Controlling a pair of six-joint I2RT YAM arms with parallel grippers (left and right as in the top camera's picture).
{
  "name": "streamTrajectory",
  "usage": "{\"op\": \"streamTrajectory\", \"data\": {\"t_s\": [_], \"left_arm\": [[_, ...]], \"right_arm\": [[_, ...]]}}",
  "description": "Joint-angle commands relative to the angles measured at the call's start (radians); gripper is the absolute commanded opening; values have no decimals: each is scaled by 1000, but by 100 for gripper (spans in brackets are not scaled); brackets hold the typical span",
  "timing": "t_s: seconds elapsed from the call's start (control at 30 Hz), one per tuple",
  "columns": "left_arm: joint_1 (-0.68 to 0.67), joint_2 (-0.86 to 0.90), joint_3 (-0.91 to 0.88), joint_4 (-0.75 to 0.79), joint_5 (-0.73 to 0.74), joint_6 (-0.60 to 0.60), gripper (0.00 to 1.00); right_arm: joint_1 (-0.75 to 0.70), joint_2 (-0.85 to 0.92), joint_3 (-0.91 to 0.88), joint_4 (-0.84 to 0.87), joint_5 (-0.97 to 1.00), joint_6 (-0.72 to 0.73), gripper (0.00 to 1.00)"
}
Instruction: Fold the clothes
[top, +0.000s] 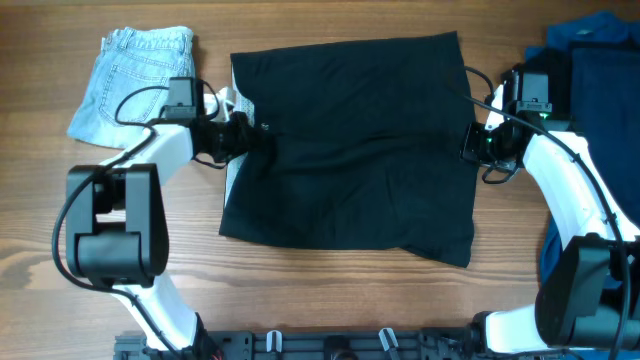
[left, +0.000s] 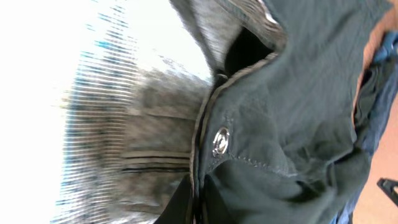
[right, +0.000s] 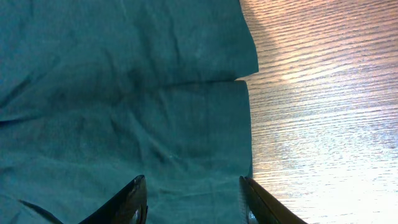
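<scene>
Garment (top: 350, 150), black: flat on tabletop (top: 330, 290), denim shorts (top: 135, 75) beyond its L edge. L fingers (top: 238, 135) clamped on its waistband; R fingers (right: 132, 200) open astride its R hem. Advice: pinch hem, lift both ends evenly.

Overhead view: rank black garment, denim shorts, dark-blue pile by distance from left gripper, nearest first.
1. black garment: its left edge is pinched in the left gripper.
2. denim shorts: top left of the view.
3. dark-blue pile: far right edge.

No legible text or labels
</scene>
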Motion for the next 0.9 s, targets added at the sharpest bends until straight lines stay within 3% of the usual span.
{"op": "streamTrajectory", "data": {"t_s": [0.0, 0.1, 0.17, 0.27, 0.4, 0.43, 0.47, 0.5, 0.53, 0.63, 0.7, 0.77, 0.87], "left_arm": [[61, -29, 3, -33, -18, 16, 4], [87, -63, 3, -74, -30, 11, 4], [86, -62, 3, -181, -166, 7, 4], [86, -62, 3, -270, -214, -43, 4], [86, -62, 3, -302, -283, -68, 4], [86, -62, 3, -295, -283, -67, 9], [86, -63, 4, -283, -282, -67, 27], [86, -69, 14, -285, -279, -66, 34], [84, -97, 52, -290, -275, -63, 47], [55, -201, 148, -268, -275, -55, 62], [24, -213, 154, -213, -280, -40, 56], [-21, -181, 154, -193, -327, -40, 49], [-76, -108, 153, -198, -333, -40, 49]], "right_arm": [[0, 12, 10, 1, 18, -10, 48], [0, 12, 10, 3, 18, -10, 47], [0, 12, 10, 3, 24, -10, 48], [0, 12, 10, 7, 30, -10, 48], [0, 12, 10, 16, 20, -13, 49], [0, 12, 10, 23, -30, -41, 46], [0, 12, 11, 39, -77, -68, 39], [0, 12, 11, 64, -85, -66, 27], [0, 12, 11, 124, -85, -65, 25], [0, 26, 11, 268, -85, -66, 45], [0, 70, 11, 342, -146, -66, 46], [5, 135, 10, 342, -339, -65, 46], [17, 238, 10, 264, -405, -77, 45]]}}
